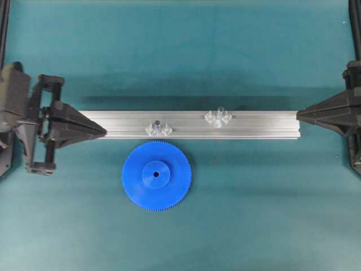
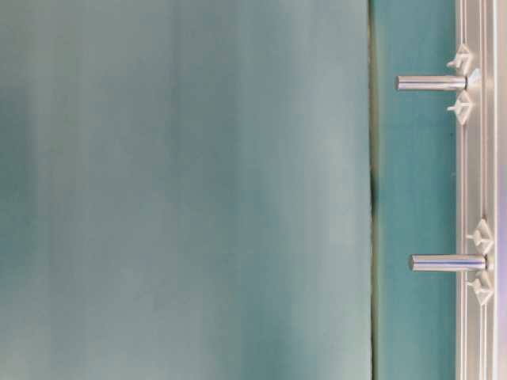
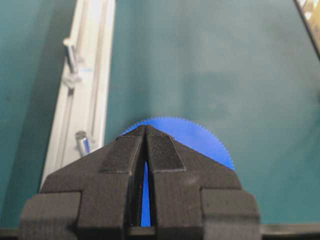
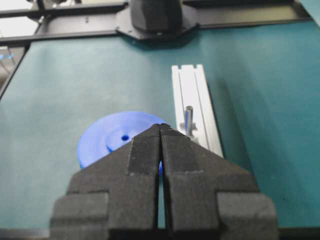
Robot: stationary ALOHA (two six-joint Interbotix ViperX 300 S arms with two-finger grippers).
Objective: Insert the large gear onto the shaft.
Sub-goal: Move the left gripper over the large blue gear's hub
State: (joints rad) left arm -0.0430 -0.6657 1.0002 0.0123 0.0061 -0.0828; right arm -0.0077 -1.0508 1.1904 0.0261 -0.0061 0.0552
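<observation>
The large gear [image 1: 156,175] lies flat on the teal mat, just in front of the aluminium rail [image 1: 259,125]. It shows too in the left wrist view [image 3: 200,135] and the right wrist view [image 4: 107,135]. The shaft [image 1: 219,116] stands upright on the rail between two clear mounts, right of the middle, and is far up the rail in the left wrist view [image 3: 70,52]. My left gripper [image 1: 104,131] is shut and empty, its tip [image 3: 145,127] at the rail's left end. My right gripper [image 1: 298,116] is shut and empty at the right end [image 4: 160,126]. My right fingers hide the shaft.
A second peg of about the same length stands on the rail left of the shaft, right behind the gear [image 4: 188,117]. The table-level view shows the rail [image 2: 475,158] on edge with two pegs; I cannot tell which is which.
</observation>
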